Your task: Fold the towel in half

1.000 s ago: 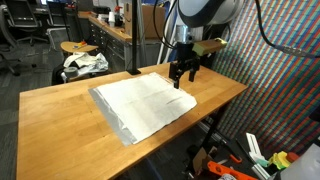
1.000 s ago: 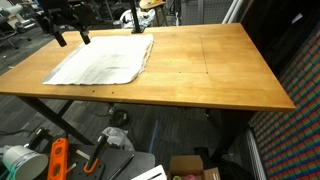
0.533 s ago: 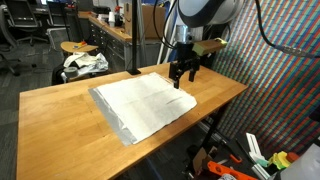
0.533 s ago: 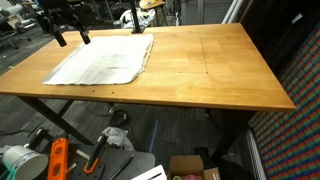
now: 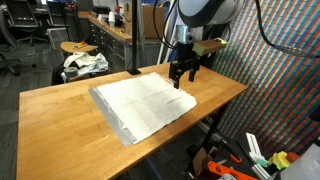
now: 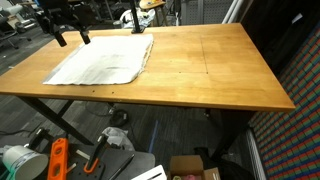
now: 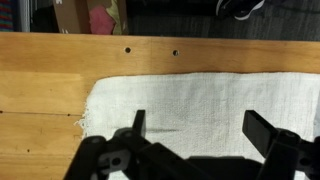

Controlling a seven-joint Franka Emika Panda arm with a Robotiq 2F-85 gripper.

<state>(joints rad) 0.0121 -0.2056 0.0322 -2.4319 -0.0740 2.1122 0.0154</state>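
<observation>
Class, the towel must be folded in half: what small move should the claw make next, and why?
Probably lower the claw straight down: it hangs open above an edge of the towel, which lies flat and unfolded on the table.

Large, thin, white to light-grey rectangular towel (image 5: 140, 105) spread open and flat, unfolded, on a wooden tabletop (image 5: 50, 125).

In an exterior view the towel sits mid-table and turned like a diamond, with corners at 12, 3, 6 and 9 o'clock and a greyer hem along the edge from 9 to 6. In an exterior view it (image 6: 100, 62) fills the table's 10 o'clock area, faintly creased. In the wrist view its weave (image 7: 200, 100) runs from centre to 3 o'clock, with a frayed corner at 9.
</observation>
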